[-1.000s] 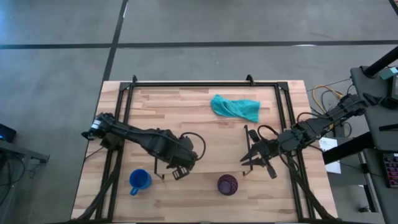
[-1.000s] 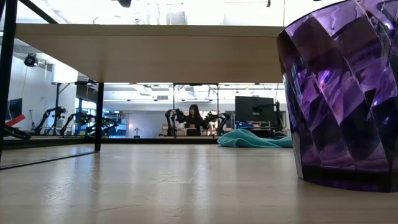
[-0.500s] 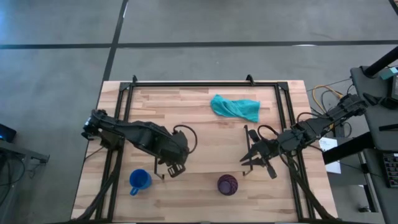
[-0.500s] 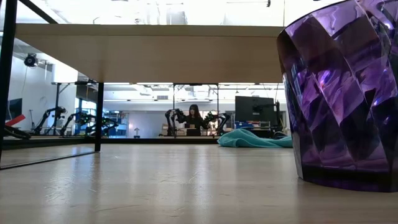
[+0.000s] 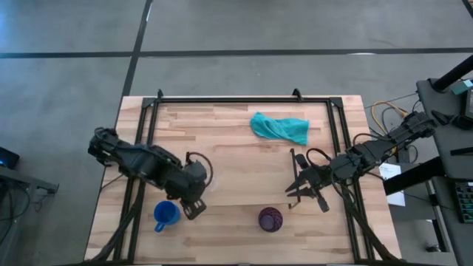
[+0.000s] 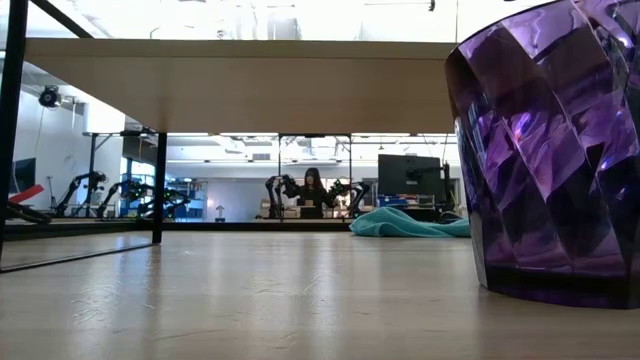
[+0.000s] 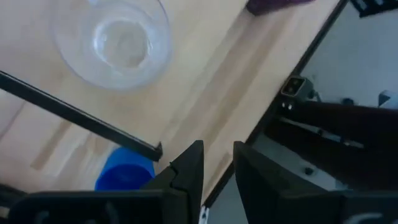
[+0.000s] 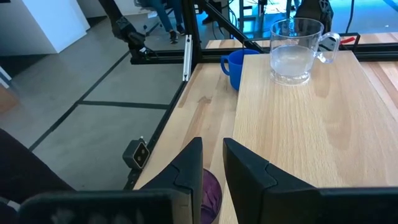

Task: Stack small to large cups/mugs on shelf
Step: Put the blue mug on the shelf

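Left hand (image 5: 194,209), fingers nearly together and empty, hovers just beside the blue mug (image 5: 165,215) at the worktop's near-left. Purple cup (image 5: 270,219) stands near-centre. Right hand (image 5: 294,193), fingers nearly together, hangs just beyond it.

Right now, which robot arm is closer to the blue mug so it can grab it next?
Probably the left arm. In the high view its gripper hovers right beside the blue mug, on the left arm's side of the table. The right gripper waits farther off, nearer the purple cup.
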`<state>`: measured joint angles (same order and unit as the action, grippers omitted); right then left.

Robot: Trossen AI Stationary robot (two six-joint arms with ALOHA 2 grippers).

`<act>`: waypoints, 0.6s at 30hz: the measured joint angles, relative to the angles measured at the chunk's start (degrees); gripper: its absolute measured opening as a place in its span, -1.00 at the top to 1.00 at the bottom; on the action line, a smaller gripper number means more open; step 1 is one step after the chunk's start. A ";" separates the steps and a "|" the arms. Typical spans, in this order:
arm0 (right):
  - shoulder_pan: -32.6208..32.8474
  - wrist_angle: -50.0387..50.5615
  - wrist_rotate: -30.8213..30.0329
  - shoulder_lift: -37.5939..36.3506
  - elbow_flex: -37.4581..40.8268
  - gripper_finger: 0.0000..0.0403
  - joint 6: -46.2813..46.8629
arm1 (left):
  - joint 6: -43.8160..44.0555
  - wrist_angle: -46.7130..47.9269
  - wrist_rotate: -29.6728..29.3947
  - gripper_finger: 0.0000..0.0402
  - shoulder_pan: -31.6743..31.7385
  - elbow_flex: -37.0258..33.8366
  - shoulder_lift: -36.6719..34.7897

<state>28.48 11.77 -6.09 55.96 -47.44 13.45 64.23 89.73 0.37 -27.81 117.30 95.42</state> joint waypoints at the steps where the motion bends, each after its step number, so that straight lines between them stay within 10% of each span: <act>1: -0.02 0.00 -0.02 0.00 0.00 0.71 0.00 | 0.06 0.08 -0.08 0.64 -1.17 -0.10 0.00; 18: -0.02 0.01 -0.02 0.00 0.00 0.71 -0.44 | 35.20 -0.16 -0.40 0.64 -15.71 -12.69 1.38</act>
<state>28.47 11.78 -6.11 55.96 -47.44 13.02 99.42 89.57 -0.03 -43.52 104.60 96.80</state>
